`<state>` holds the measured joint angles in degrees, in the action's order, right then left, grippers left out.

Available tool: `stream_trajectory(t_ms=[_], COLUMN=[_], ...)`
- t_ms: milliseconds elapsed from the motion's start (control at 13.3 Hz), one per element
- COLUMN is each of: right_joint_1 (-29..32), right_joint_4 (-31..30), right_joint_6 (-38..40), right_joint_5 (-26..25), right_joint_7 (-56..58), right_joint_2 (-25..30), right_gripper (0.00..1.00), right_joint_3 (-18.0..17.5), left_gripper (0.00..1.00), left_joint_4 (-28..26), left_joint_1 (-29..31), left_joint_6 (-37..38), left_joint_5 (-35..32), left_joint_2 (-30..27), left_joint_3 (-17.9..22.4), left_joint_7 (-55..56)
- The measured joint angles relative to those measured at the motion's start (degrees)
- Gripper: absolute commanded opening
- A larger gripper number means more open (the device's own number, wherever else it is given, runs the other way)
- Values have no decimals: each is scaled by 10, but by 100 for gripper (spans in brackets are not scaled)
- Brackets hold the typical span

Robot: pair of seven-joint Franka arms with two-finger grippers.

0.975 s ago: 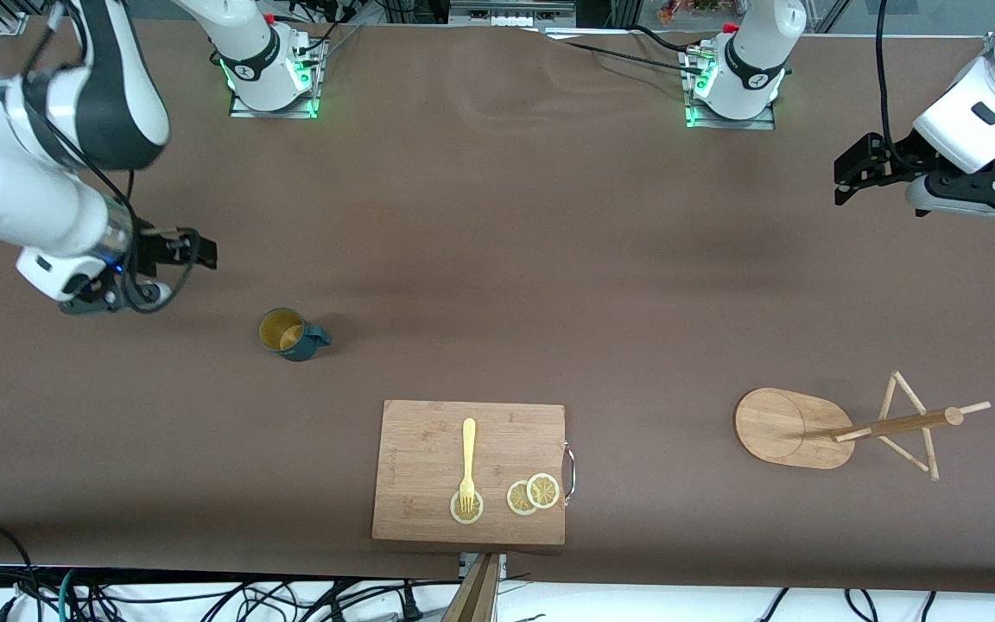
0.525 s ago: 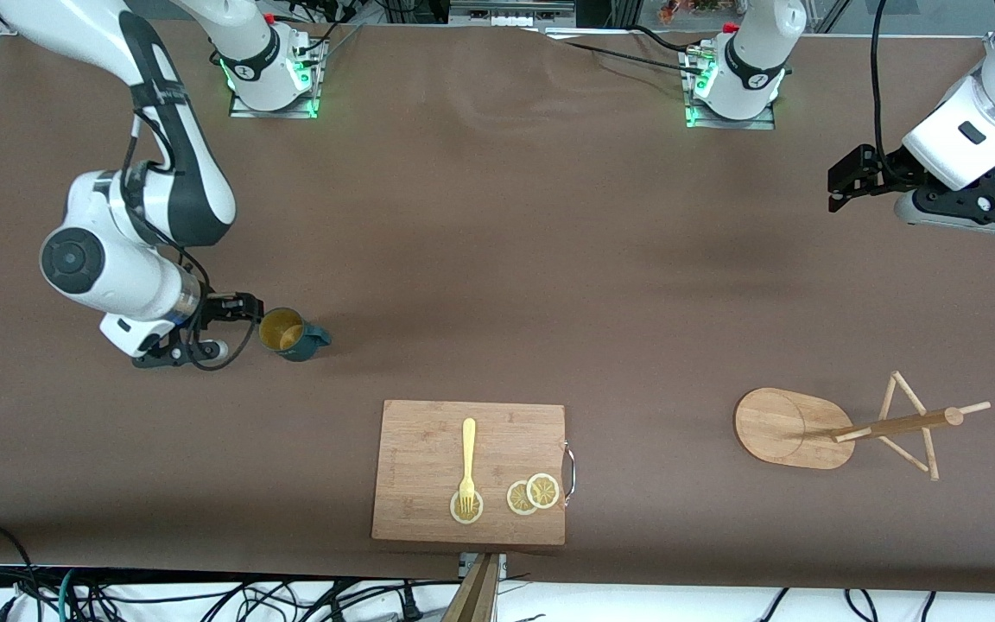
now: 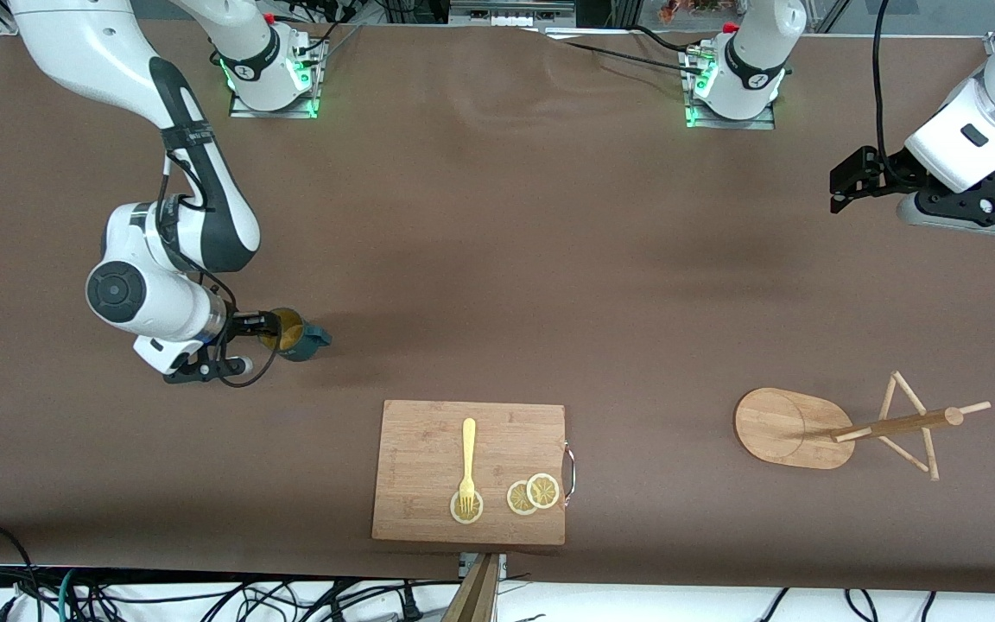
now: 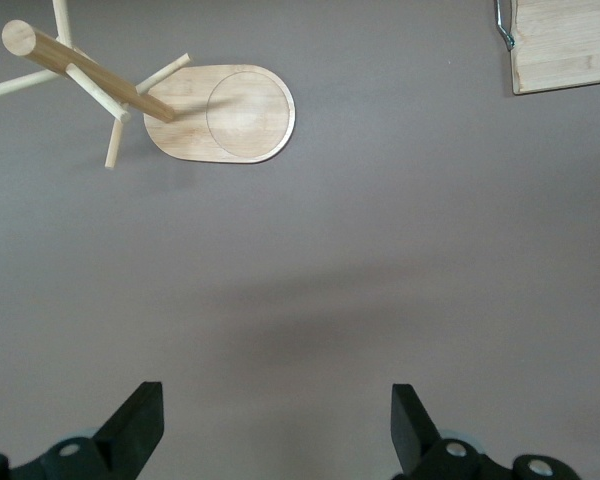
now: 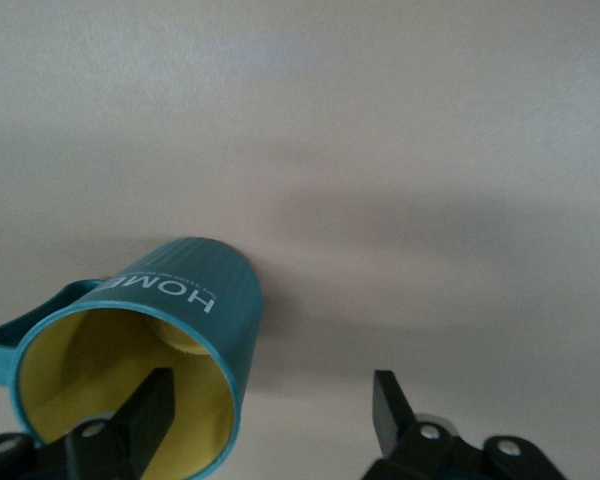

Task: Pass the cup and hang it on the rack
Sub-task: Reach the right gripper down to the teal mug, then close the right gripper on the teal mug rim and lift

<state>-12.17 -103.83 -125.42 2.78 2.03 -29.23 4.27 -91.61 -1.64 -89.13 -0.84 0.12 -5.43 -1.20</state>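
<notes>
Front view: cup (image 3: 294, 335) stands on desk (image 3: 497, 259) toward right arm's end, right pincer (image 3: 266, 326) at its rim. Rack (image 3: 843, 425) is toward left arm's end.

Left wrist view: left pincer (image 4: 277, 425) wide open, empty, waits over bare desk.

Right wrist view: right pincer (image 5: 270, 408) open, one finger (image 5: 150, 405) inside cup, not closed.
</notes>
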Motion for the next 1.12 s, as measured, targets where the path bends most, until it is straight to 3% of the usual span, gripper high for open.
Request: stream_trajectory(t_ms=[300,525,825,1125], right_joint_1=[-6,-11,-29,-116], right_joint_4=[-2,-2,19,92], right_joint_6=[0,1,4,56], right_joint_5=[9,11,12,13], right_joint_7=[-6,-18,-98,-222], right_joint_2=[-5,-5,-5,-9], right_gripper=[0,0,0,0], right_joint_3=[-1,-8,-48,-68], left_gripper=[100,100,100,100], left_joint_4=[0,0,0,-1], left_joint_1=[0,0,0,-3], left_joint_6=[0,0,1,19], left_joint_5=[0,0,0,1], left_joint_2=[5,6,9,36], left_joint_3=[0,0,0,-4], left_joint_7=[-3,-3,-3,-9])
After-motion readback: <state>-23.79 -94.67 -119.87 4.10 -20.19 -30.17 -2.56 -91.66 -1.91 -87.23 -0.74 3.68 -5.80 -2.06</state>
